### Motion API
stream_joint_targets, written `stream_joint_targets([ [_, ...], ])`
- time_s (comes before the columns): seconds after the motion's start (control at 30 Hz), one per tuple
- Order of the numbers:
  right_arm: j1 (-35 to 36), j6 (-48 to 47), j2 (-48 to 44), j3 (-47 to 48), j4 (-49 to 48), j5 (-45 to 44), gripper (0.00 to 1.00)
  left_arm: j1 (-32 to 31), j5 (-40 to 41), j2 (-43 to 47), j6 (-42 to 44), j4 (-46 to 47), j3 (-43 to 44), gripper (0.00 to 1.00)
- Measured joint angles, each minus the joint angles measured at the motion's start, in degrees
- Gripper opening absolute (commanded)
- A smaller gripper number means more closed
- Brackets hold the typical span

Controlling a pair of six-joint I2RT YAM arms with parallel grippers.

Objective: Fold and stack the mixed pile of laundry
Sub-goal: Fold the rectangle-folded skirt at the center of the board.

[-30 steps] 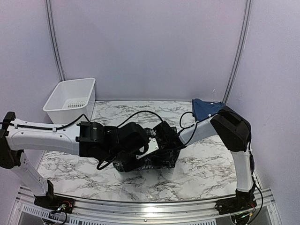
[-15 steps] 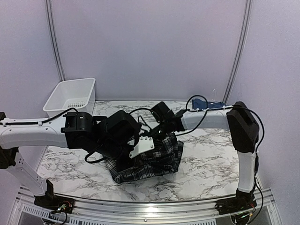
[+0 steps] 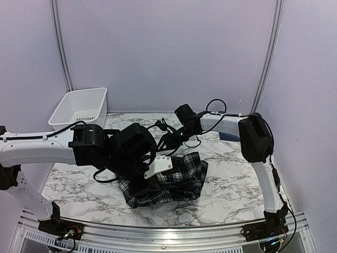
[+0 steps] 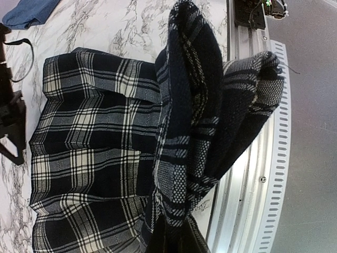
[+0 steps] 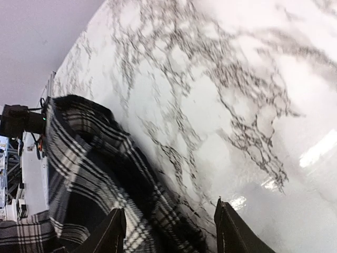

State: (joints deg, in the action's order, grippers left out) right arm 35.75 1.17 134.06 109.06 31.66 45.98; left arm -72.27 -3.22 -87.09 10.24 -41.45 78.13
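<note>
Both arms had repositioned over the preceding second. The left arm had shifted slightly toward the near side and kept its load raised, and the right arm had swung off the cloth toward the far centre of the counter (image 3: 231,184).

At the far left, the white bin (image 3: 79,103) stood in the corner with no garment visible in it.

The left fingers (image 4: 160,242) were closed on a bunched edge of the plaid garment (image 3: 174,182). In the left wrist view a thick gather of checked fabric rose out of the pinch, and the remainder lay spread on the counter in loose pleats. The garment sat at the near centre of the counter in a rumpled heap, not a flat rectangle.

The right fingers (image 5: 113,234) were spread apart and empty. They hovered over bare marble just beside the far edge of the plaid garment, without touching it.

The navy t-shirt (image 4: 29,13) lay at the far right of the counter, well apart from the plaid garment and largely hidden behind the right arm in the top view. Its fold state could not be determined.

Assessment: the task appeared to be at an early to middle stage. One fold of the plaid garment was under way, and no clean fold was complete. Flattening and finishing that garment, folding the navy t-shirt if required, and stacking the two items remained outstanding.
</note>
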Motion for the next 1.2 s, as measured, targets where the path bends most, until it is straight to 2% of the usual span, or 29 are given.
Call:
stream_joint_targets([
  [0.1,0.3,-1.0,3.4,-1.0,1.5,0.2,0.45,2.0,-0.2,-0.3,0.0,-0.1,0.4,0.0],
  [0.27,0.9,-1.9,2.9,-5.7,0.9,3.9,0.38,6.3,0.5,-3.0,1.3,-0.4,3.8,0.0],
  [0.5,3.3,-1.7,0.3,-11.6,-1.1,9.4,0.35,11.0,1.9,-9.1,5.1,-0.2,7.4,0.0],
  [0.63,4.7,-0.8,-0.9,-13.6,-2.4,11.2,0.38,13.2,2.2,-12.8,7.0,-0.1,7.6,0.0],
  [0.73,4.6,0.8,-1.0,-13.7,-3.5,11.3,0.46,14.0,2.5,-15.1,8.3,0.6,7.4,0.0],
  [0.83,3.7,4.3,-1.4,-14.0,-5.7,11.1,0.49,14.7,3.2,-15.7,8.8,2.2,6.2,0.01],
  [1.13,-6.5,12.0,-12.6,-15.6,-10.8,6.4,0.5,17.1,3.9,-18.9,10.8,5.9,5.1,0.07],
  [1.2,-9.0,12.7,-16.8,-18.4,-11.8,5.2,0.51,18.0,4.0,-20.2,10.8,6.9,5.2,0.16],
])
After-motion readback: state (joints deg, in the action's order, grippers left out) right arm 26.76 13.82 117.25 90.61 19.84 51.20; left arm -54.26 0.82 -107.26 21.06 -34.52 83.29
